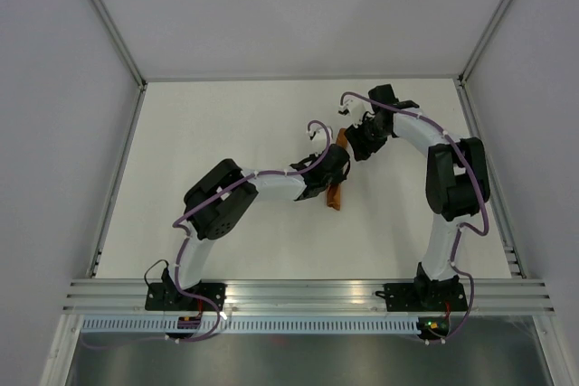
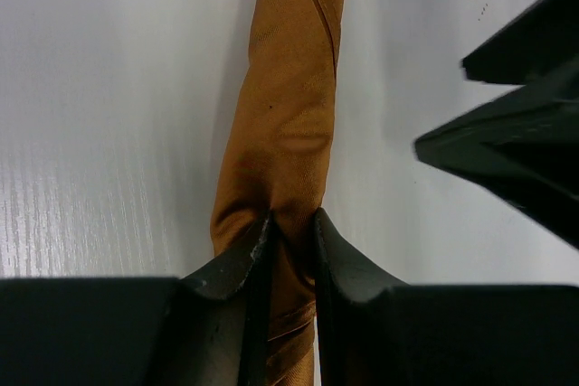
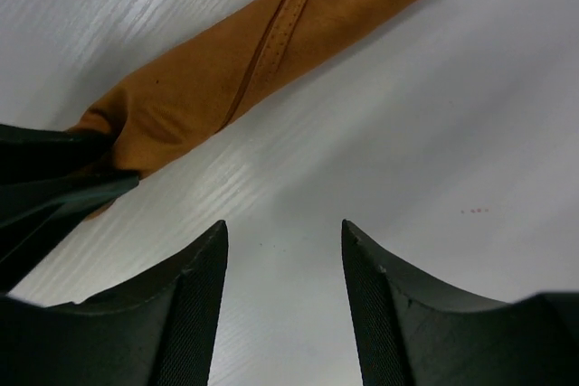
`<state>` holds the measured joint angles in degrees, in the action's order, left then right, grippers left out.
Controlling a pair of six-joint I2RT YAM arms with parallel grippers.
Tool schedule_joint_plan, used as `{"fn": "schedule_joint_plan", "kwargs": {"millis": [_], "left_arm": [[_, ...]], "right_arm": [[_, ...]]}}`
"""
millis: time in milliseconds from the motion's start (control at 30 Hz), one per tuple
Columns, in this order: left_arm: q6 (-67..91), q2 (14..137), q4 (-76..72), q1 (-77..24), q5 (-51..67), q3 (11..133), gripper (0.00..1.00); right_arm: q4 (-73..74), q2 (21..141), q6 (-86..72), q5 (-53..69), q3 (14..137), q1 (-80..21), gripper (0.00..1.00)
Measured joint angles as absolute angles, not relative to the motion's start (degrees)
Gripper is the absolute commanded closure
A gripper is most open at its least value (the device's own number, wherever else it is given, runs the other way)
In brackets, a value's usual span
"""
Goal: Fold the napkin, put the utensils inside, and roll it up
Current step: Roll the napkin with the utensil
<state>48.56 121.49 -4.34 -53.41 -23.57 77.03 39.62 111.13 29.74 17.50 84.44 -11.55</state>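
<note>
The rust-brown napkin (image 1: 335, 198) lies rolled into a narrow tube on the white table, its ends sticking out past my left wrist. My left gripper (image 1: 333, 169) is shut on the roll; in the left wrist view the jaws (image 2: 291, 219) pinch the napkin (image 2: 289, 115) near its middle. My right gripper (image 1: 362, 144) is open and empty just right of the roll's far end; in the right wrist view it (image 3: 283, 228) hovers over bare table, apart from the napkin (image 3: 262, 51). The fork is hidden.
The right gripper's dark fingers (image 2: 516, 151) show close to the roll in the left wrist view. The left gripper (image 3: 54, 187) shows at the left edge of the right wrist view. Metal rails (image 1: 118, 178) border the table sides.
</note>
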Motion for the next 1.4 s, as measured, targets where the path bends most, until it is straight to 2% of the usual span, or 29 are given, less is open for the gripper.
{"fn": "schedule_joint_plan", "kwargs": {"millis": [367, 700, 900, 1400], "left_arm": [[50.1, 122.1, -2.1, -53.2, -23.4, 78.8, 0.9], [50.3, 122.1, -1.9, -53.0, -23.2, 78.9, 0.68], [50.3, 122.1, -2.1, -52.9, -22.4, 78.9, 0.61], [50.3, 119.4, -7.1, -52.8, -21.8, 73.4, 0.57]], "right_arm": [[36.2, 122.5, 23.9, 14.2, 91.3, -14.4, 0.5], [35.7, 125.3, 21.8, 11.5, 95.3, -15.4, 0.52], [35.5, 125.3, 21.5, 11.4, 95.4, -15.4, 0.53], [35.0, 125.3, 21.1, 10.2, 95.4, -15.6, 0.54]]}}
